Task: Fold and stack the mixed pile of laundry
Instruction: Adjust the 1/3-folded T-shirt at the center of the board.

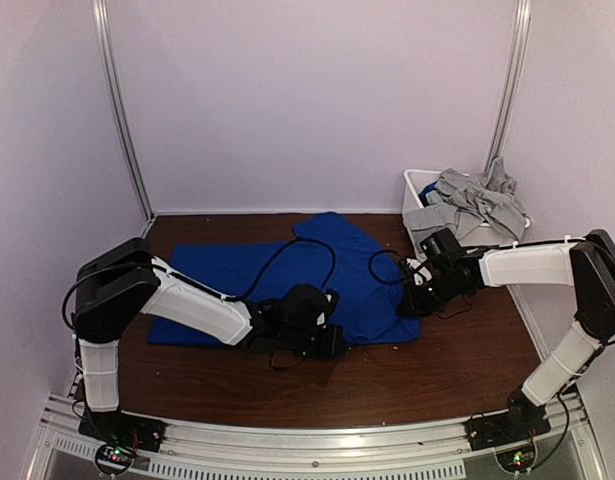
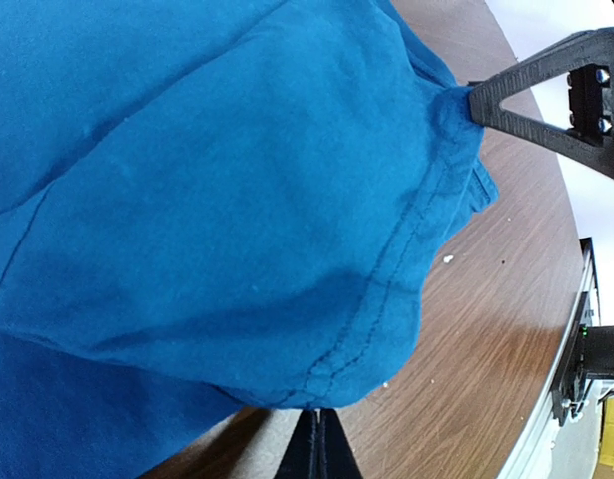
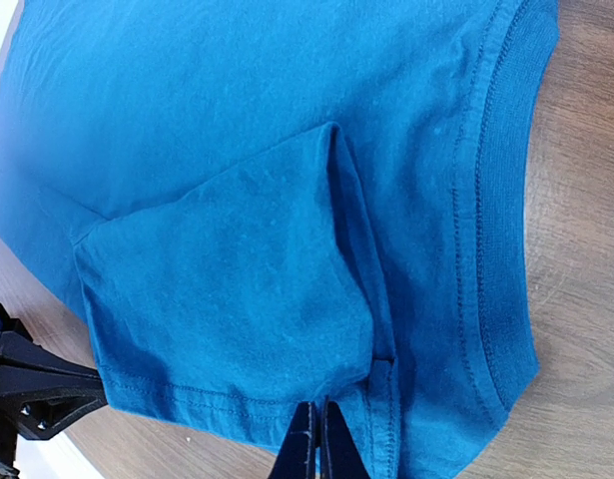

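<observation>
left hand (image 2: 317,434): pinched tight on the blue shirt (image 1: 217,275) hem
right hand (image 3: 316,427): pinched tight on another hem
blue shirt: spread across worktop (image 1: 387,385)

The blue garment (image 3: 237,130) lies spread on the brown wood-grain table (image 3: 576,299) and covers most of the view. One sleeve (image 3: 227,289) is folded flat over the body, with its double-stitched hem along the lower edge. A ribbed, double-stitched band runs down the garment's right side. The right gripper (image 3: 317,419), at bottom centre, has its two black fingers pressed together on the sleeve hem, with cloth pinched between them. The left gripper (image 3: 87,397) appears at lower left as a black triangular frame — its tip touches the sleeve's hem corner. Bare table shows at the right and bottom edges.
</observation>
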### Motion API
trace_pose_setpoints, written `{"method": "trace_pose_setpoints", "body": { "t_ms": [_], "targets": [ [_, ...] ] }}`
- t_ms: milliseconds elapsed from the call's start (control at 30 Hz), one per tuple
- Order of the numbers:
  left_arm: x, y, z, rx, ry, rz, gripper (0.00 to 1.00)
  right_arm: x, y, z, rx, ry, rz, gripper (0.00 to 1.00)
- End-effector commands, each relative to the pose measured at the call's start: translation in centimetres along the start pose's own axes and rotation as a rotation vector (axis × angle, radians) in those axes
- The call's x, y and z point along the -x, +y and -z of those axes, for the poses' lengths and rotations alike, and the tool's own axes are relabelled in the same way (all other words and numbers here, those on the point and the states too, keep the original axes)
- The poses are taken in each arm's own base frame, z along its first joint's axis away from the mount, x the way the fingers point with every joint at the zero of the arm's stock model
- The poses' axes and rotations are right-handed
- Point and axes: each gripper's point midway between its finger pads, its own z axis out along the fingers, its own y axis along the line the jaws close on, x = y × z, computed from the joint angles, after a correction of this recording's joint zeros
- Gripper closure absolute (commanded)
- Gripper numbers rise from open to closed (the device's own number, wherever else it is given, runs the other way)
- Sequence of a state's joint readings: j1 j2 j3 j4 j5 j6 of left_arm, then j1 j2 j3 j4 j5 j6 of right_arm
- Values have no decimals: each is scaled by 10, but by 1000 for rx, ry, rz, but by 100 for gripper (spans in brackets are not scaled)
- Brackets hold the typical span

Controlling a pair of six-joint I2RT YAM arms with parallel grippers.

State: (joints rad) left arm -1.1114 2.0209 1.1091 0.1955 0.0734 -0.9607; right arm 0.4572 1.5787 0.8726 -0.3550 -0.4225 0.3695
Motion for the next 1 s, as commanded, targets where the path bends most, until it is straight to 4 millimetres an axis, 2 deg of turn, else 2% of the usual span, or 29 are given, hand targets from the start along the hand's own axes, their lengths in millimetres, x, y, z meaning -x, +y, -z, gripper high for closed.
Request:
{"method": "trace_pose_setpoints", "body": {
  "t_ms": [0,300,333,400,500,633,833,967],
  "targets": [
    [13,0,1,1,-46,17,100,13,3,6,5,-41,7,100],
    [25,2,18,41,-99,-15,100,19,5,7,11,-53,8,100],
    [25,1,17,50,-90,-26,98,18,5,7,11,-51,7,100],
    [23,-2,16,53,-81,-33,81,18,5,7,13,-51,8,100],
    [20,-2,14,54,-74,-17,67,18,5,7,13,-54,7,100],
    [17,0,8,50,-65,10,59,18,5,6,15,-52,6,100],
    [16,-10,4,-8,-59,12,51,19,6,6,18,-53,8,100],
    [14,-9,-1,-9,-49,26,49,18,5,5,20,-51,5,100]
  ]
}}
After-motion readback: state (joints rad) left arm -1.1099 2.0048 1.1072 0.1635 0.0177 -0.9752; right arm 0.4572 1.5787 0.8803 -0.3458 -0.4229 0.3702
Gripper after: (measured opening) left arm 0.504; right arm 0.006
